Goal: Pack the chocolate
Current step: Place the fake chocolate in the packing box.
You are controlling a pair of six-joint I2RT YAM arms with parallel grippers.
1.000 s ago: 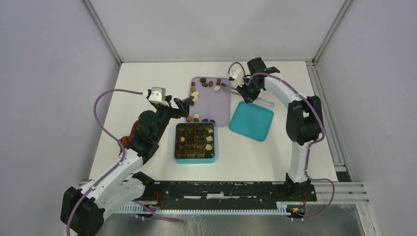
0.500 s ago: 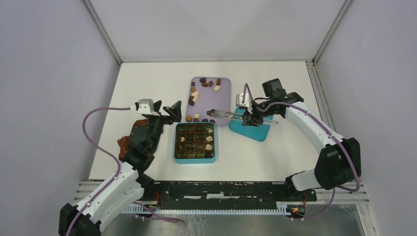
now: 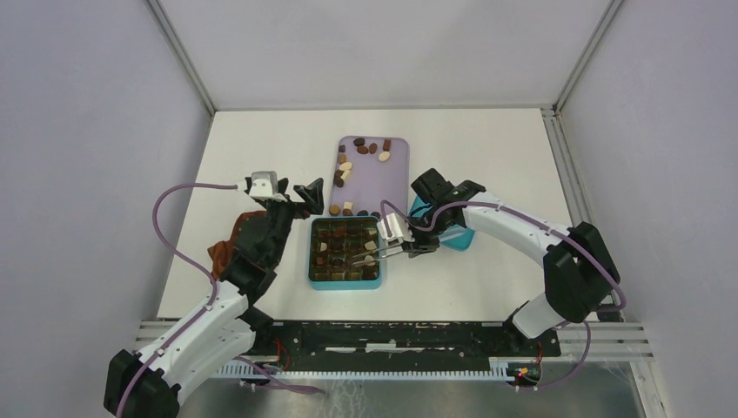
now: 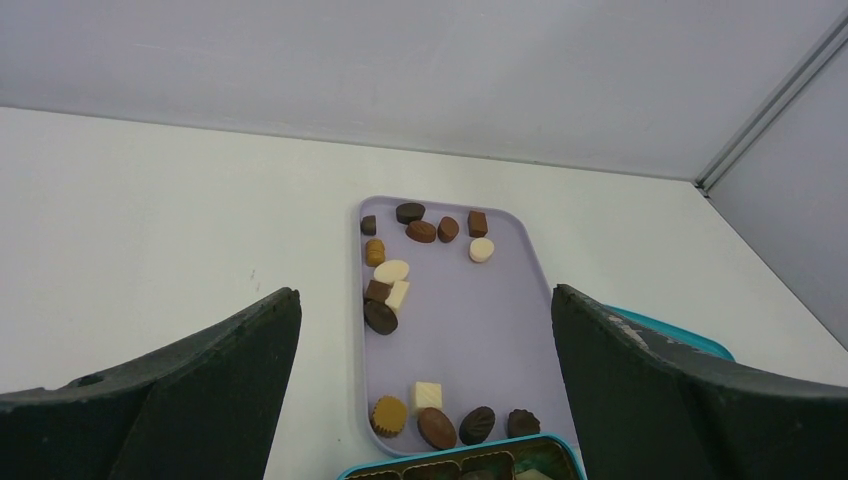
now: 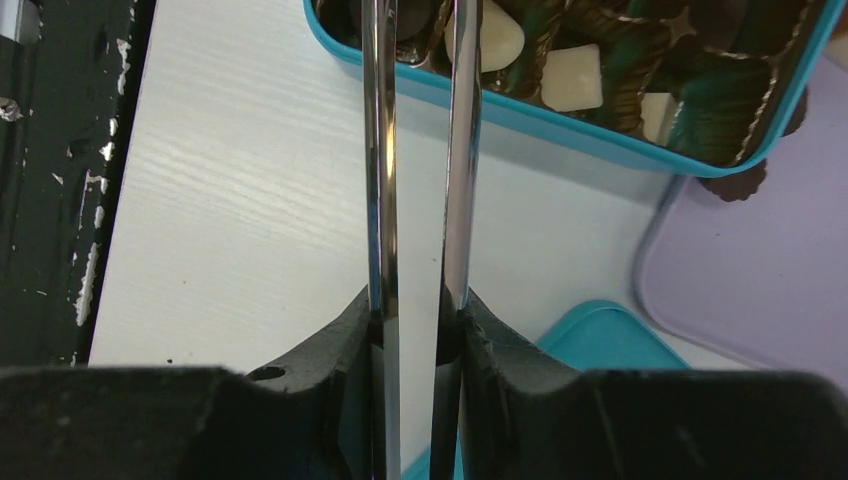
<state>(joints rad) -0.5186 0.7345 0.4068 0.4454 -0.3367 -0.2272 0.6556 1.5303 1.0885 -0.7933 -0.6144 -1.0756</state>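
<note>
Several small chocolate (image 3: 361, 148) pieces, dark, brown and cream, lie on a lilac tray (image 3: 393, 187); more sit in the gridded teal box (image 3: 345, 284) in front of it. My right gripper (image 3: 409, 246) is shut on metal tongs (image 3: 374, 254), whose tips reach over the box's right cells. In the right wrist view the tongs (image 5: 380, 150) run up past the box rim (image 5: 560, 125), tips cut off, so I cannot see whether they hold a piece. My left gripper (image 3: 309, 193) hangs open left of the tray's near end, facing the chocolates (image 4: 421, 231) with nothing between its fingers.
The teal lid (image 3: 459, 237) lies right of the box, partly under my right arm. A reddish-brown cloth (image 3: 224, 253) lies beside my left arm. Grey walls close the table on three sides, and a black rail runs along the near edge.
My right arm swung the tongs from the tray's far end, over the lid, down to the box. My left gripper pulled back slightly to the left and stayed open.
</note>
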